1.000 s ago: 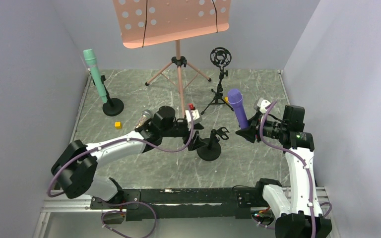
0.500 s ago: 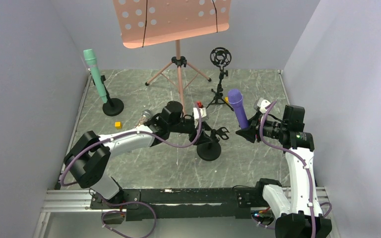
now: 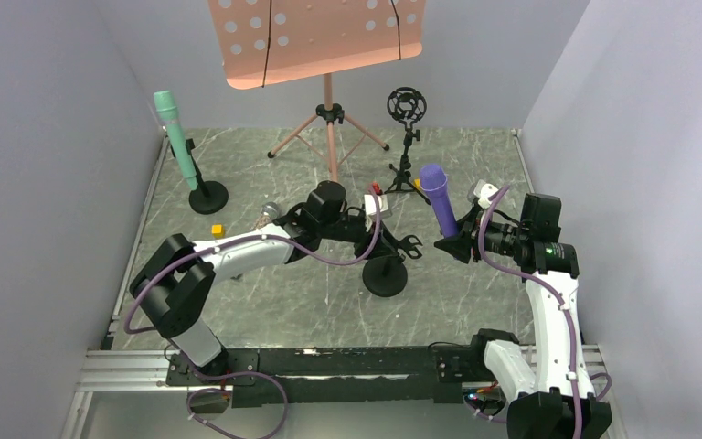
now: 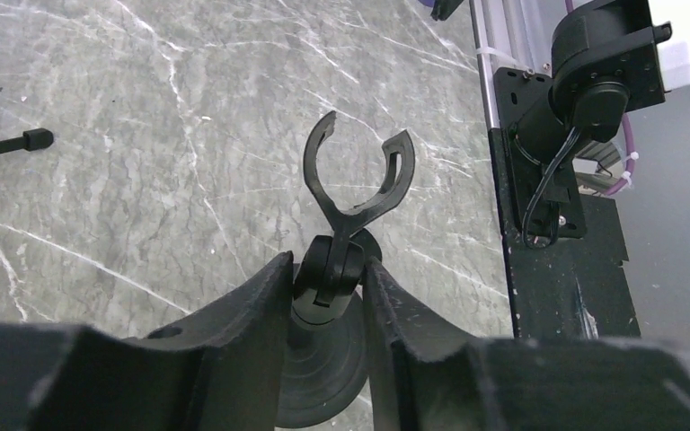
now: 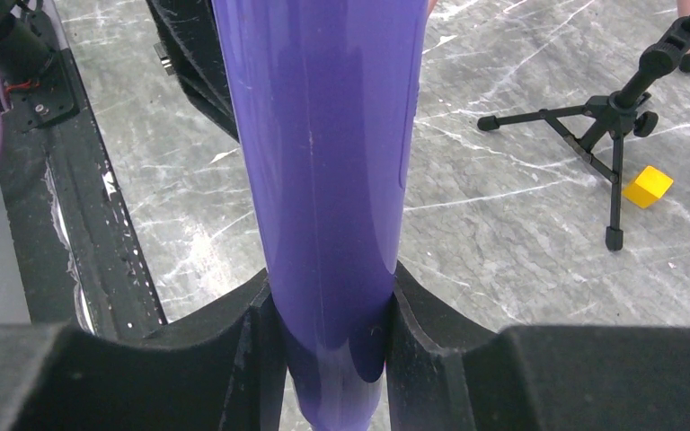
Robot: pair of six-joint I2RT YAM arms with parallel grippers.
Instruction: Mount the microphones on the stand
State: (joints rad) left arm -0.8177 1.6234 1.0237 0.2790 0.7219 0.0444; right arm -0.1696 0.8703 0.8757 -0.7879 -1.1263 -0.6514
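Observation:
A black stand with a round base (image 3: 385, 276) and an empty C-shaped clip (image 4: 357, 166) stands mid-table. My left gripper (image 4: 327, 265) is shut on the stand's swivel joint just under the clip, with both fingers pressed against it. To the right, my right gripper (image 3: 448, 240) is shut on the purple microphone (image 5: 328, 135) and holds it upright, off the table. The mint green microphone (image 3: 175, 137) sits tilted in another stand at the back left. Part of the silver microphone (image 3: 268, 215) lies on the table, half hidden behind my left arm.
A pink music stand (image 3: 315, 37) on a tripod is at the back centre. A black shock mount (image 3: 407, 105) on a small tripod (image 5: 615, 135) stands beside it. Yellow cubes (image 3: 218, 230) (image 5: 647, 186) lie on the marble. Grey walls close in on both sides.
My left arm has reached forward and right to the black stand, and its jaws have closed from wide open onto the joint under the clip. The right arm and purple microphone have not moved.

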